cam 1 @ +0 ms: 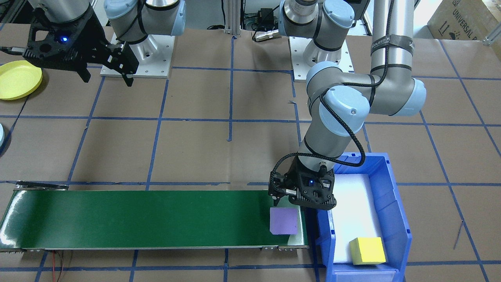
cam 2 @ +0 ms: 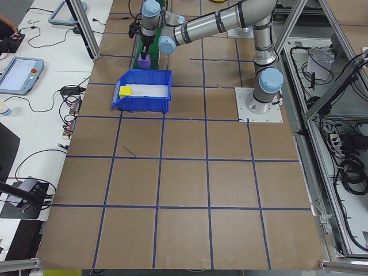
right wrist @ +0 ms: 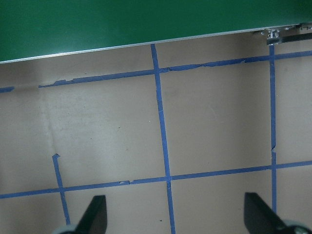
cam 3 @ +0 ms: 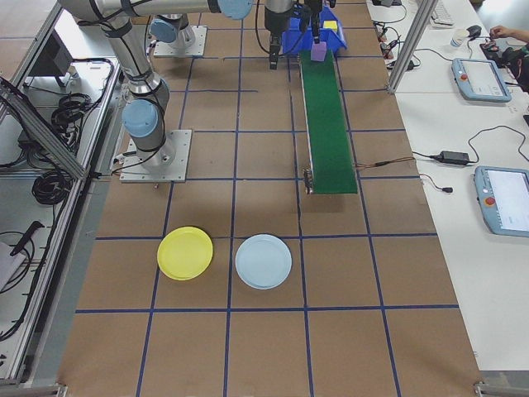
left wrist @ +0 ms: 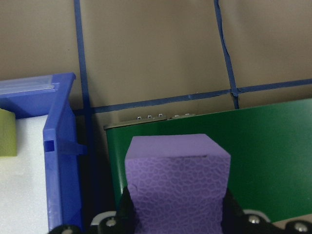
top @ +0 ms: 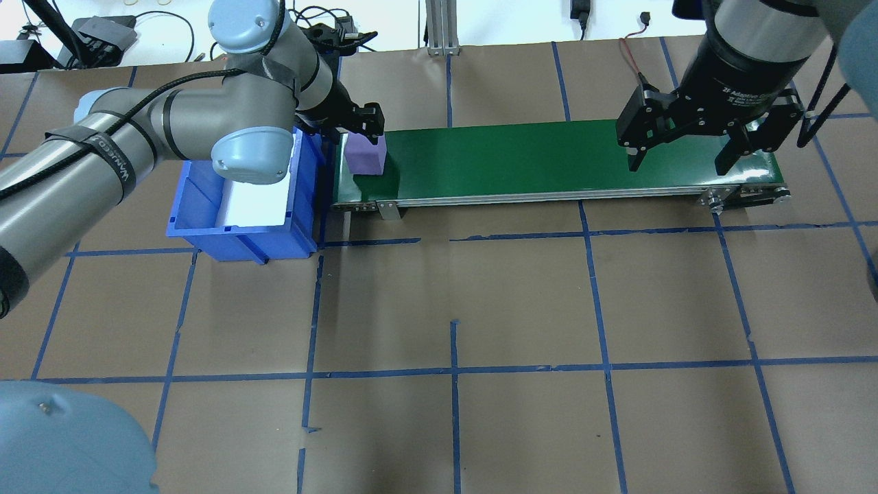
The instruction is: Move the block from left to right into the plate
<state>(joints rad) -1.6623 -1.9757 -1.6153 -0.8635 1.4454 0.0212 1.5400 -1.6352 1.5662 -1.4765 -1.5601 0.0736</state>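
The left hand is above the end of the long green conveyor belt, its black fingers clamped on either side of the purple foam block. The block sits between them above the belt surface, right at the belt's end. Just beside that hand, away from the belt, stands the blue plastic bin with its white foam liner, and in the bin's far corner lies a yellow foam block, well clear of the fingers.

The right hand hangs over the tabletop beside the belt, its two fingers spread wide with nothing between them; its wrist view looks down past the belt edge onto the brown, blue-taped tabletop.

Well away from both hands, on the tabletop beyond the other end of the belt, lie a round yellow plate and a round pale blue plate, side by side, not touching.
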